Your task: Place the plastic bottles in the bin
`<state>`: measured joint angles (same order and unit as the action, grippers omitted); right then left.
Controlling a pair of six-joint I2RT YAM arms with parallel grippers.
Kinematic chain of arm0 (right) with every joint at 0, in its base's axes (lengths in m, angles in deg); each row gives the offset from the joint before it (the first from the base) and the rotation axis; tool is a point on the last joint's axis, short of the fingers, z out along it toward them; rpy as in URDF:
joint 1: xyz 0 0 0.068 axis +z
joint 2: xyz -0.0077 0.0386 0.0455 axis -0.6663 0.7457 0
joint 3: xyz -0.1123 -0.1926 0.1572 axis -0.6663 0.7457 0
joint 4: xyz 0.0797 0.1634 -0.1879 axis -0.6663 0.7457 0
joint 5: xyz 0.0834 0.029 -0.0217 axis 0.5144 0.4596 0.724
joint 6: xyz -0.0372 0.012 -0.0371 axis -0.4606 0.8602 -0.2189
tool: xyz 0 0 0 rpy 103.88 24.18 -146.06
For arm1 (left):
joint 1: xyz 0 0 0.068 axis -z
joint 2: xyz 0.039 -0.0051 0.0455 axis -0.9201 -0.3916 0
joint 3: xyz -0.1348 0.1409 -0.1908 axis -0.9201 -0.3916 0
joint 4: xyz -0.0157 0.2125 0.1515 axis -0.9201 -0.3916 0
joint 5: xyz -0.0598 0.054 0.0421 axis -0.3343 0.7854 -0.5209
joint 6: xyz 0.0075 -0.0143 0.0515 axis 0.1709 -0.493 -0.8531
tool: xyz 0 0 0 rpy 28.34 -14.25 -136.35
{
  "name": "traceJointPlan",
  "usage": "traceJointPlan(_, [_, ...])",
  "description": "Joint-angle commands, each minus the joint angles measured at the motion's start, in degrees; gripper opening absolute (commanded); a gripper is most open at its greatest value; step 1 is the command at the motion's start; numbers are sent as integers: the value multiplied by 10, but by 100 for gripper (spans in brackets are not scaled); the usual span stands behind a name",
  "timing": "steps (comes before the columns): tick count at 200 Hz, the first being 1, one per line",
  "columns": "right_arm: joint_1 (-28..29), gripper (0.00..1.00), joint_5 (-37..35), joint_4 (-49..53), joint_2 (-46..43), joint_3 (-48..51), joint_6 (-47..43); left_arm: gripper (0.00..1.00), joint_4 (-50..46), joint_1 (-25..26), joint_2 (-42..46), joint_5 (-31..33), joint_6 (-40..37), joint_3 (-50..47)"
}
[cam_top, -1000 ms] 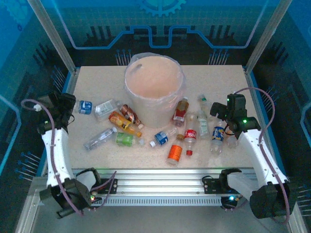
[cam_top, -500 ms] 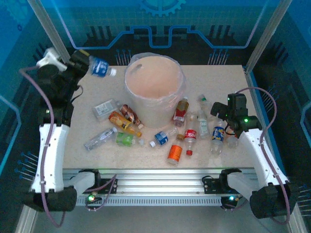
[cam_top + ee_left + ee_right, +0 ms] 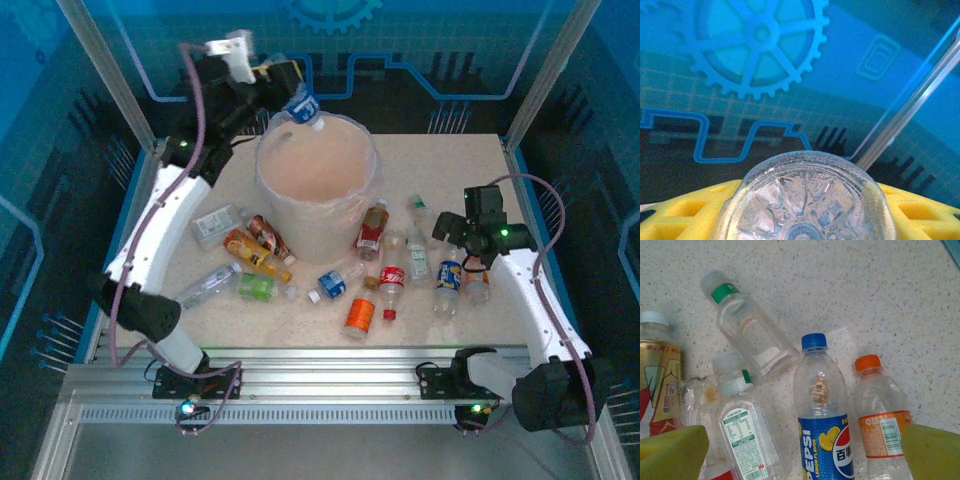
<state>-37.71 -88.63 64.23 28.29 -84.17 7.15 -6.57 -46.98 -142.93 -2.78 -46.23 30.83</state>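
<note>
1 bottle (image 3: 304,106) is clenched in your left gripper (image 3: 285,82) by the bin (image 3: 320,220) rim: centre it, then let go; your right gripper (image 3: 453,232) hangs spread over a cola bottle (image 3: 822,405).

My long arm links (image 3: 160,225) are smooth white shells, joined by bulky black housings (image 3: 140,310); a thin mauve cable (image 3: 198,100) runs along each arm in loose loops; small green lights (image 3: 504,232) glow near my arm bases; my left gripper (image 3: 295,95) is black, capped by a white block; my finger pads (image 3: 670,222) are yellow, moulded with square hollows.
</note>
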Motion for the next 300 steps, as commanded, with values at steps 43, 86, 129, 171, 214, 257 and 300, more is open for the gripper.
traceJointPlan(43, [-36, 100, 31, 52, 18, -35, 6, 39, -137, 56, -96, -6, -137, 66])
traceJointPlan(86, [-76, 100, 55, 62, 16, -18, 4, 39, -164, 57, -120, -11, -129, 42])
traceJointPlan(129, [-119, 100, 71, 64, 10, 19, 7, 44, -162, 59, -120, -19, -98, -8])
traceJointPlan(171, [-162, 100, 119, 36, -1, 70, 8, 44, -185, 65, -148, -14, -92, -9])
traceJointPlan(214, [-176, 100, 144, 22, 10, 99, -2, 50, -199, 68, -175, -16, -93, -9])
traceJointPlan(257, [-181, 95, 151, 17, 21, 108, -9, 63, -204, 68, -190, -3, -101, -9])
traceJointPlan(300, [-202, 87, 135, 14, 39, 115, -9, 73, -204, 68, -195, 7, -104, -1])
